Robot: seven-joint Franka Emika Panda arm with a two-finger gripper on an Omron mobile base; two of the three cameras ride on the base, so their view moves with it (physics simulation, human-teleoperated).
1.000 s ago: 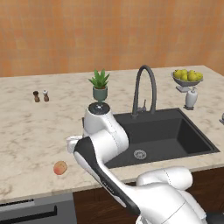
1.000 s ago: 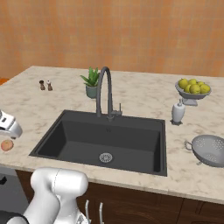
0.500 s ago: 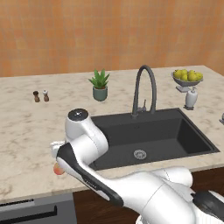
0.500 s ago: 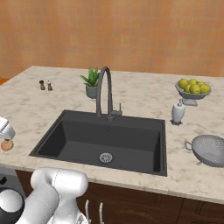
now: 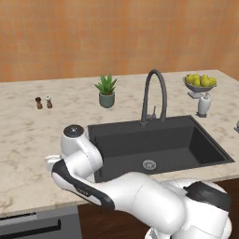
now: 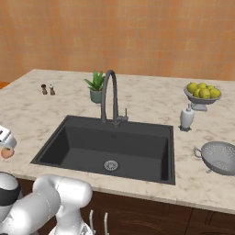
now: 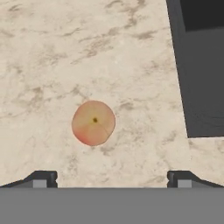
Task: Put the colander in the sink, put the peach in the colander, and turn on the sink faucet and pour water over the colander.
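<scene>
Peach (image 7: 93, 122) step looks like what's in hand rn, tho the colander (image 6: 219, 157) isn't in the sink (image 6: 114, 146) yet. It's sitting on the worktop (image 6: 32, 110) way over on the right side, past the basin, near the soap bottle (image 6: 186, 117) and the fruit bowl (image 6: 203, 93). So order-wise that's a bit odd imo: the colander part isn't done, and the arm's over at the other end.

Hand view: end effector (image 7: 112, 178) hangs above the peach w/ its two tips spread wide, one each side at the bottom of frame, nothing between them. Peach lies on the worktop on its own, left of the sink's edge, not touching anything. It sits a bit off centre toward one tip, not midway. In the right base view it's a small orange blob at the far left edge, under the white hand.

Next move, prob: shift sideways so the peach is centred between the tips, drop straight down, close gently. It's round, so could roll or squirt out if pinched off-centre. Then it still needs somewhere to go, and the colander's not in the basin. Faucet (image 6: 110, 96) untouched, no water visible.
</scene>
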